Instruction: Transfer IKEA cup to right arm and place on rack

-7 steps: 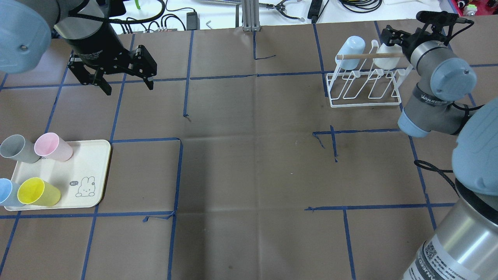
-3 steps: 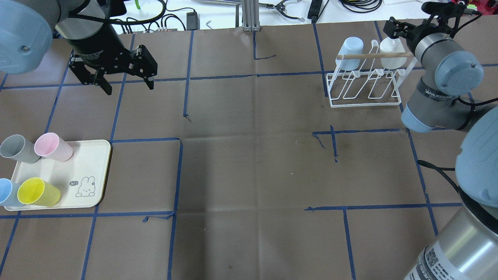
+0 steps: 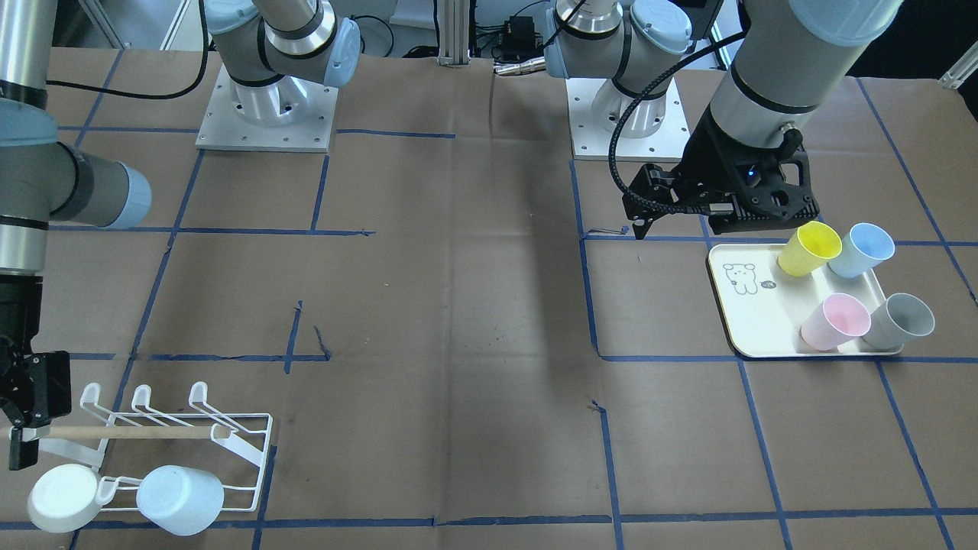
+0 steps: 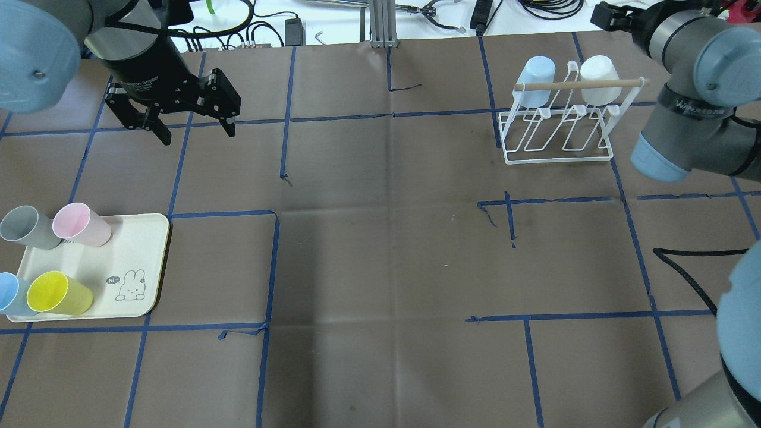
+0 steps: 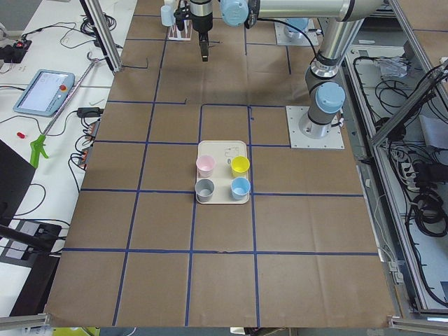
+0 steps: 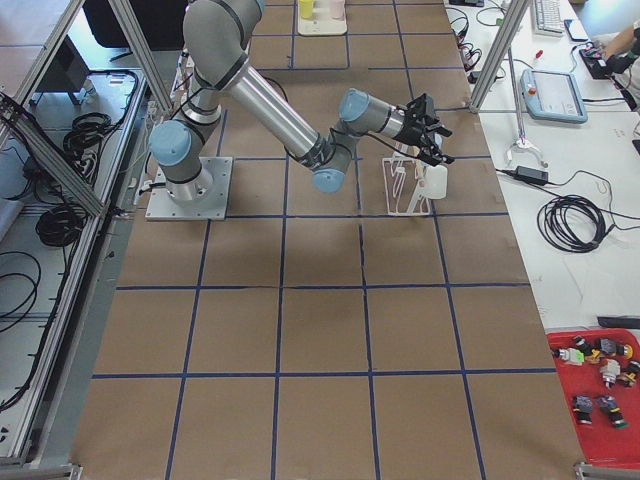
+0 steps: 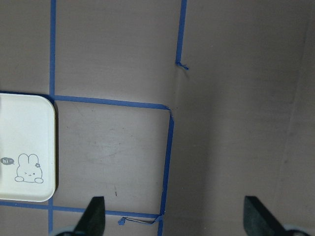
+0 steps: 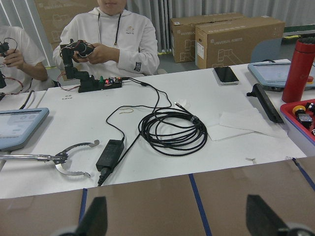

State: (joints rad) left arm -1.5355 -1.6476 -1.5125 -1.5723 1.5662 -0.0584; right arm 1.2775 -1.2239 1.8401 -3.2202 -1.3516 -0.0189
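Four cups stand on the cream tray (image 4: 140,261) at the near left: grey (image 4: 24,227), pink (image 4: 80,224), blue (image 4: 7,294) and yellow (image 4: 56,293). My left gripper (image 4: 196,135) hangs open and empty above the table, beyond the tray; its wrist view (image 7: 175,219) shows bare paper between the wide-set fingers. The white wire rack (image 4: 559,128) at the far right holds a pale blue cup (image 4: 535,74) and a white cup (image 4: 597,77), upside down behind its dowel (image 4: 579,85). My right gripper (image 4: 603,13) is open and empty, just beyond the rack.
Blue tape lines grid the brown paper. Beyond the table's far edge is a white bench (image 8: 162,123) with cables, tools and seated people. The right arm's wrist (image 4: 684,142) hangs beside the rack. Both arm bases (image 3: 263,107) stand at the robot's side.
My right gripper has drawn back from the white cup on the rack toward the far edge, and its wrist has swung away right. The left gripper has stayed put.
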